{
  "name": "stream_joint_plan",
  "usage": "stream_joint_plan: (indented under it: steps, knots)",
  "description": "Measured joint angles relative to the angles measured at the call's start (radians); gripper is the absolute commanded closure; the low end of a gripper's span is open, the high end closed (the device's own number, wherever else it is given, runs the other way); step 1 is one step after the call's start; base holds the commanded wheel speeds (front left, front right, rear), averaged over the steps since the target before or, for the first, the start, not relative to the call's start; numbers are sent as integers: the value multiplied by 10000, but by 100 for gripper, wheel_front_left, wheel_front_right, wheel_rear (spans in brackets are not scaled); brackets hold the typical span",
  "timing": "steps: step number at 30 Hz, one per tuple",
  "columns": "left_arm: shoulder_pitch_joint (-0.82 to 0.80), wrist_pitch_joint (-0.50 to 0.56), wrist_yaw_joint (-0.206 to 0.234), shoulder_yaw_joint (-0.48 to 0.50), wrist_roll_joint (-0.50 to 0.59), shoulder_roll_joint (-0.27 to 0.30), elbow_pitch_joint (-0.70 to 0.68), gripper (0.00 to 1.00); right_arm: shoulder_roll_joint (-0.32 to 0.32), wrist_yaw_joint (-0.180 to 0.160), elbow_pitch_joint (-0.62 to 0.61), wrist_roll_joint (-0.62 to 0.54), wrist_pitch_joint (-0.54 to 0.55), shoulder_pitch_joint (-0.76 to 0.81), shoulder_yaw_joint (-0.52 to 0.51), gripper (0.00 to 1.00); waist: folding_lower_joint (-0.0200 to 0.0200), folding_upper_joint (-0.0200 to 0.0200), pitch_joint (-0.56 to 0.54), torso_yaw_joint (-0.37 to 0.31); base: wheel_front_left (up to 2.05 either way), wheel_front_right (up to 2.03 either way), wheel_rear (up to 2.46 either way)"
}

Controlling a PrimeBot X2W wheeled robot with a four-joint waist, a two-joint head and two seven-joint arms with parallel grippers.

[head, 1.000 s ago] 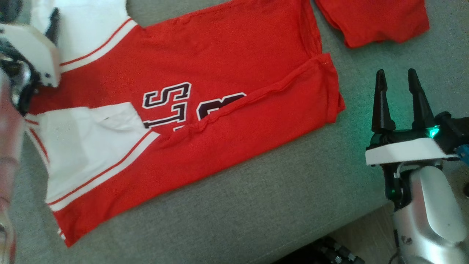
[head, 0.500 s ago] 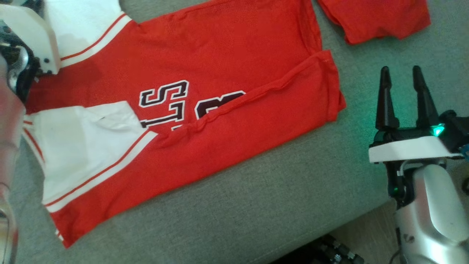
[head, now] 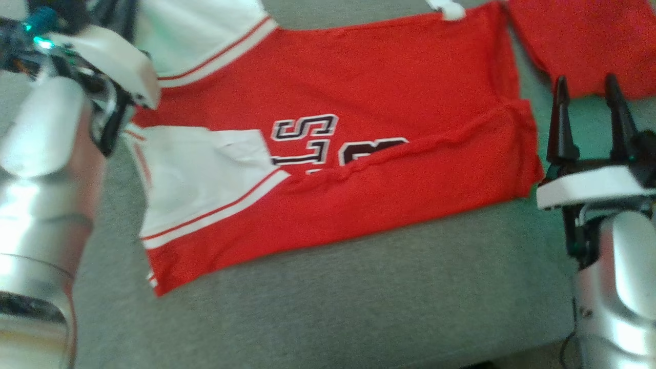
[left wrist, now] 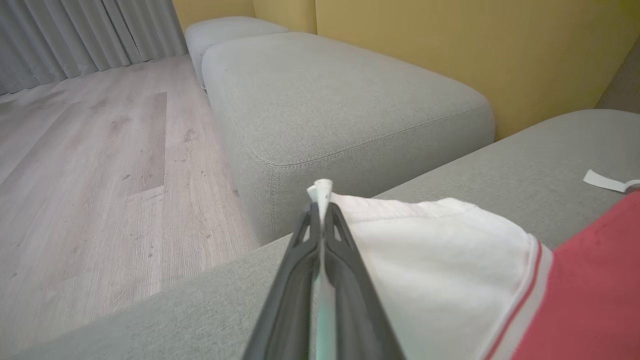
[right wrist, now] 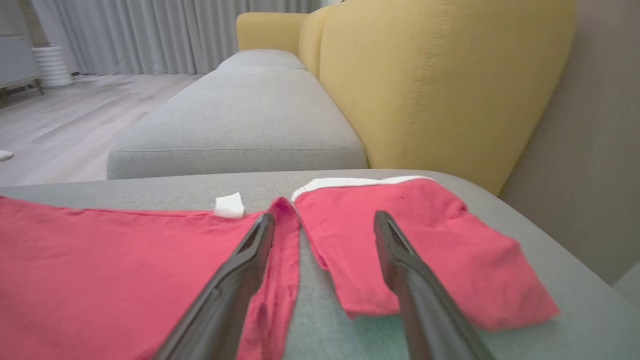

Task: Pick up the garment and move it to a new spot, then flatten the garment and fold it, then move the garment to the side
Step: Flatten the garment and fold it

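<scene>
The garment (head: 369,92) is a red jersey with white sleeves and dark lettering, spread on the grey sofa seat (head: 359,307). Its near long edge is folded over, and one white sleeve (head: 205,174) lies across the chest. In the left wrist view my left gripper (left wrist: 320,207) is shut on the edge of the far white sleeve (left wrist: 440,260). My left forearm (head: 46,128) stands at the garment's left end. My right gripper (head: 585,79) is open beside the garment's right hem. Its fingers (right wrist: 250,270) straddle the gap between that hem (right wrist: 280,240) and another red cloth.
A second red cloth piece (head: 589,41) lies just right of the garment, close to my right fingers. A small white tag (right wrist: 229,205) sits at the garment's far edge. A yellow sofa back (right wrist: 440,85) rises behind, a grey ottoman (left wrist: 325,90) adjoins, and wood floor (left wrist: 100,175) lies beyond.
My left gripper has shut on the far white sleeve. The head camera has turned, shifting the whole picture rightward. The right gripper has stayed open beside the hem.
</scene>
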Motion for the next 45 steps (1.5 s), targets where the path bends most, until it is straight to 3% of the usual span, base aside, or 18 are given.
stream_joint_plan:
  steps: [7,17,30,31,32,33,45]
  knots:
    - [958,-441,-2,-744,-186,-265,-1379,100,-1313,0,560,445,1710,-1005,556,0,0,0,-367,1251,0,0,0]
    - [1524,-190,92,-1087,-247,-184,-2865,100,-3022,2,3124,1212,3354,-2986,1902,0,0,0,-316,2425,0,0,0]
    - [1523,109,184,-1383,-245,-334,-3576,100,-3856,2,5532,2031,3634,-4768,3856,0,1,0,335,2841,0,0,0]
    - [1503,115,184,-1383,-245,-332,-3584,100,-3904,2,5647,2121,3636,-4903,4031,11,1,0,364,2851,0,0,0]
    - [1481,151,184,-1383,-245,-330,-3584,100,-3948,2,5739,2222,3638,-5020,4234,68,1,0,386,2855,0,0,0]
    - [1464,151,194,-1381,-245,-330,-3588,100,-3988,2,5827,2332,3641,-5134,4435,100,1,0,403,2854,0,0,0]
    - [809,107,447,-1172,-291,-86,-3074,100,-4063,2,6031,4025,2144,-6200,5423,100,1,0,280,2393,0,0,0]
